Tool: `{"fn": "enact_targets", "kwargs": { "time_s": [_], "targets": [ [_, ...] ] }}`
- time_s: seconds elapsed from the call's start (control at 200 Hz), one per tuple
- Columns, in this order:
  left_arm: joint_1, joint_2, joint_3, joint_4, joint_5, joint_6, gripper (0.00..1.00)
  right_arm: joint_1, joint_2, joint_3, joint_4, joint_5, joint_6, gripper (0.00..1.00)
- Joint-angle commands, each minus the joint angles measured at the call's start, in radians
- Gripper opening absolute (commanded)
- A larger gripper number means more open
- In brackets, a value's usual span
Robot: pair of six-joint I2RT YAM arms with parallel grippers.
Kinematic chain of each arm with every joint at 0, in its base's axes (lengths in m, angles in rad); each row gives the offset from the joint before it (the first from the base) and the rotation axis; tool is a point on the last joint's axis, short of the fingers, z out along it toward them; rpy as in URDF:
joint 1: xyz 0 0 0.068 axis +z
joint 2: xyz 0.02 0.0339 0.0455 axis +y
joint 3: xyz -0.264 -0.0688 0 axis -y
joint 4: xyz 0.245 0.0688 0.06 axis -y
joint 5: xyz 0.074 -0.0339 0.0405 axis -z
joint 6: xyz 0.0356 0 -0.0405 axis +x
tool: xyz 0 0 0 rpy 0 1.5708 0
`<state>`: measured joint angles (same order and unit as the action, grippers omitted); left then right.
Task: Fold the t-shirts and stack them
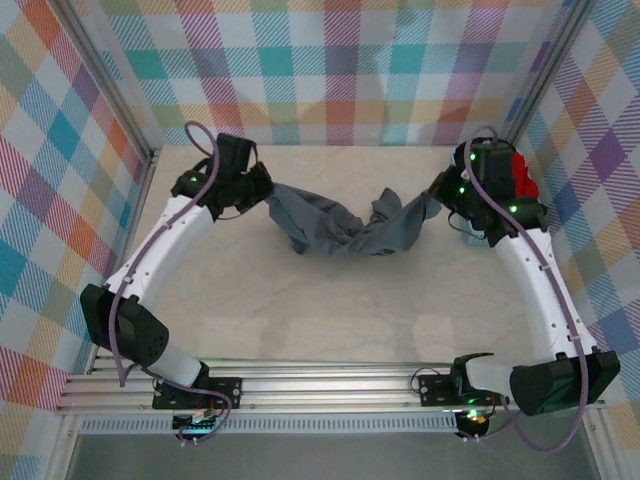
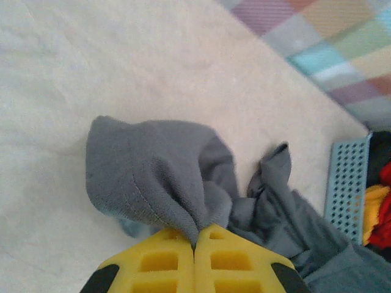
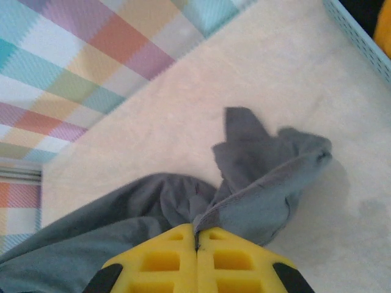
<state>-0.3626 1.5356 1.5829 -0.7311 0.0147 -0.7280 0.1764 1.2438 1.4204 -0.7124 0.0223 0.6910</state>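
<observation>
I see the large dark slate-grey cloth t-shirt [image 1: 340,228] strung between my two arms over the far half of the pale cream tabletop [image 1: 330,320], its middle sagging low in a crumpled twist. My left pincer [image 2: 194,243], yellow fingers pressed together, is clamped on one bunched edge of that shirt toward the far left corner. The cloth puffs out in a rounded fold just past the fingertips. My right pincer [image 3: 196,235] is closed the same way on the opposite end of the shirt, toward the far right corner, with a wrinkled flap sticking out beyond the tips. Through the left wrist camera I make out a pale blue perforated plastic basket [image 2: 347,186] by the right edge of the tabletop, near the far right corner. A bright red cloth shirt [image 2: 382,229] and an orange-yellow one [image 2: 374,201] are heaped inside it, touching each other.
</observation>
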Motion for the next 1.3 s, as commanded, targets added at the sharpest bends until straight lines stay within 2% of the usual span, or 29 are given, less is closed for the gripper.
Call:
{"fn": "enact_targets", "kwargs": {
  "time_s": [0.0, 0.145, 0.355, 0.59, 0.79, 0.985, 1.295],
  "targets": [
    [0.049, -0.04, 0.086, -0.055, 0.03, 0.033, 0.0, 0.003, 0.028, 0.106, -0.055, -0.016, -0.023, 0.0],
    [0.129, -0.066, 0.162, -0.093, 0.064, 0.03, 0.0, 0.003, 0.043, 0.227, -0.066, -0.03, -0.01, 0.0],
    [0.2, -0.139, 0.215, -0.101, 0.074, 0.036, 0.0, 0.001, 0.01, 0.302, -0.036, -0.062, -0.017, 0.0],
    [0.226, -0.24, 0.219, -0.062, 0.01, 0.048, 0.0, -0.003, -0.044, 0.352, 0.027, -0.064, -0.051, 0.0],
    [0.232, -0.27, 0.284, -0.06, -0.023, 0.055, 0.0, -0.011, -0.027, 0.444, 0.031, -0.051, -0.061, 0.0],
    [0.242, -0.226, 0.343, -0.071, -0.037, 0.065, 0.0, -0.02, 0.027, 0.503, 0.048, -0.07, -0.055, 0.0],
    [0.278, -0.022, 0.483, -0.087, 0.024, 0.048, 0.0, -0.061, 0.219, 0.69, 0.071, -0.127, -0.067, 0.0]
  ]
}}
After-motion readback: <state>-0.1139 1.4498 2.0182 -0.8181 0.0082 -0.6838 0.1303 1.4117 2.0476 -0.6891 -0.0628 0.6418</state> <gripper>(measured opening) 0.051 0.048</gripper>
